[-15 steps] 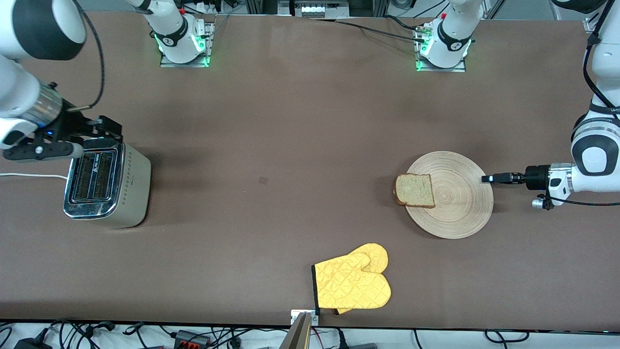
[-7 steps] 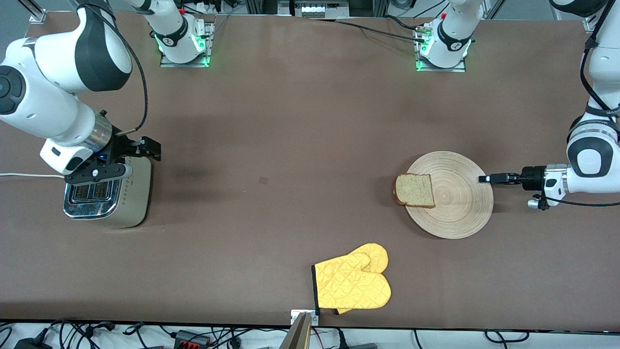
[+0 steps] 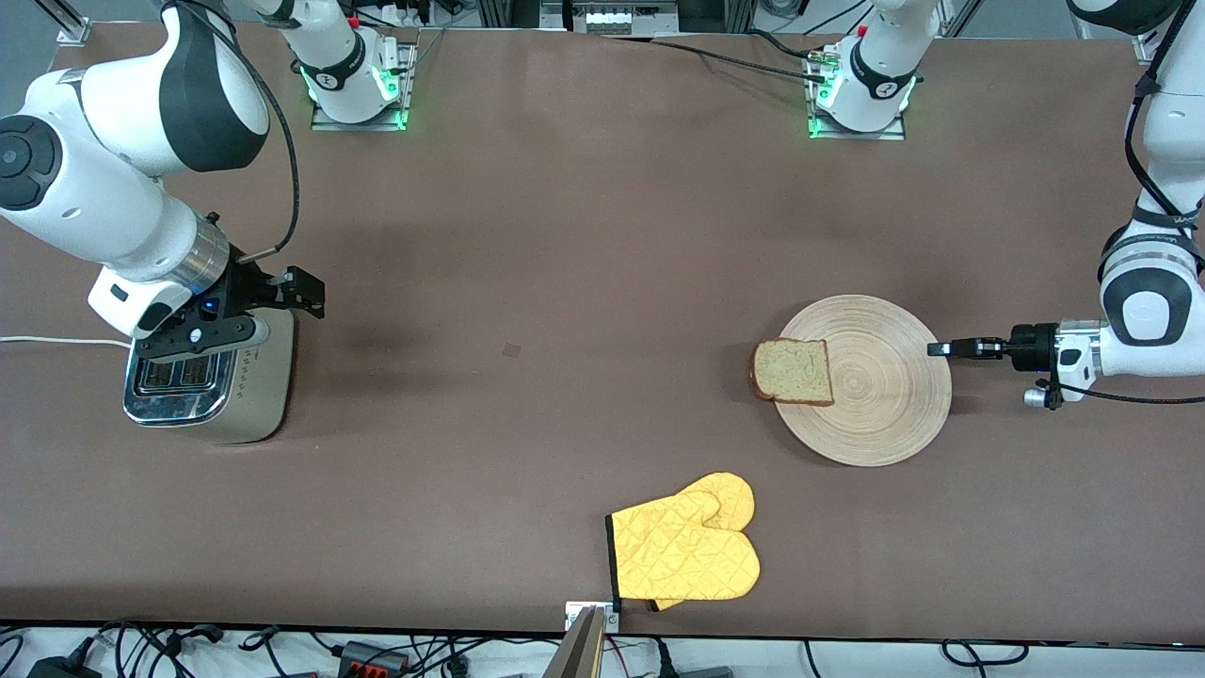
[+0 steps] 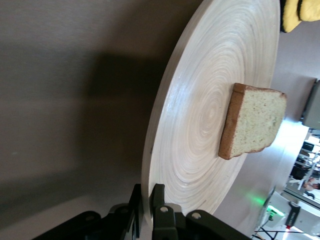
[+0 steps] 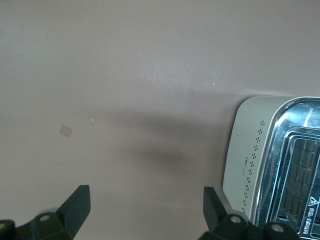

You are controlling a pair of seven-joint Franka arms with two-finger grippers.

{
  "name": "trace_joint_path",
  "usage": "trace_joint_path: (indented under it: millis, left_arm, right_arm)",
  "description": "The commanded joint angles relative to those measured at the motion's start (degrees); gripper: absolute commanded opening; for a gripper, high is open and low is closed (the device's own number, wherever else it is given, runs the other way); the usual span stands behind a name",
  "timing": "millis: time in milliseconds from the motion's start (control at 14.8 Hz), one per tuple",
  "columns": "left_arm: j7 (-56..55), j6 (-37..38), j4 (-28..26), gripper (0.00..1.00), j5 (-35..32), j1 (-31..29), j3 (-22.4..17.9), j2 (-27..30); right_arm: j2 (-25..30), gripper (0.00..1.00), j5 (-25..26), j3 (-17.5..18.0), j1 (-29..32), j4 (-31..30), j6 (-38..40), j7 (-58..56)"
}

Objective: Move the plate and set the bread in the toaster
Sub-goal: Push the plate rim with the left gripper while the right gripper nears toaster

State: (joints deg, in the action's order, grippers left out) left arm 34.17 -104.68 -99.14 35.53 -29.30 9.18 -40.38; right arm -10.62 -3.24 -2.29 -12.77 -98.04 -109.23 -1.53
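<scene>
Presently, items in order from the right arm's end of the table to the left arm's end.

1. Toaster [image 3: 202, 377]: silver, two slots, upright on the table [image 3: 565, 235]. The slots' long axis runs toward the front camera. A white cord [image 3: 56, 341] trails off the table's edge.
2. Right gripper [image 3: 254, 313]: hangs over the toaster's top edge, on the side that faces the plate. Jaws spread wide and empty, with bare table between them in the right wrist view.
3. Yellow oven mitt [image 3: 685, 551]: flat, near the front camera's table edge. Not part of the task.
4. Bread [image 3: 794, 371]: one slice lying flat on the plate, at the rim toward the toaster and overhanging it slightly.
5. Plate [image 3: 885, 414]: round, light wood, well apart from the toaster.
6. Left gripper [image 3: 941, 348]: at the plate's rim on the side away from the toaster. Jaws narrow, one above and one below the rim, apparently pinching it, though the contact itself is partly hidden.

Governing relation: plate and bread lie along the table's length from the toaster. The left arm is nearer the plate. The bread is well out from under the open right gripper. The flat slice would need standing on edge to suit the slots.
</scene>
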Motion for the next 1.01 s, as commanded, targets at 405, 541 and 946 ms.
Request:
trace_joint_path:
  millis: [405,541,946]
  left_arm:
    - [-3.50,6.07,0.09,0.01,18.50,9.16,0.93,-2.42]
    - [-3.41,6.24,-0.35,0.01,20.62,10.92,1.28,-2.95]
    - [-2.80,5.20,-0.35,0.01,28.60,16.45,5.41,-3.83]
  right_arm:
    - [0.51,1.00,-0.80,-0.35,-3.14,0.75,-0.11,8.38]
    - [0.51,1.00,-0.98,-0.35,-3.67,0.75,-0.11,8.82]
    - [-0.89,1.00,-1.06,-0.26,-4.02,0.66,-0.02,8.83]
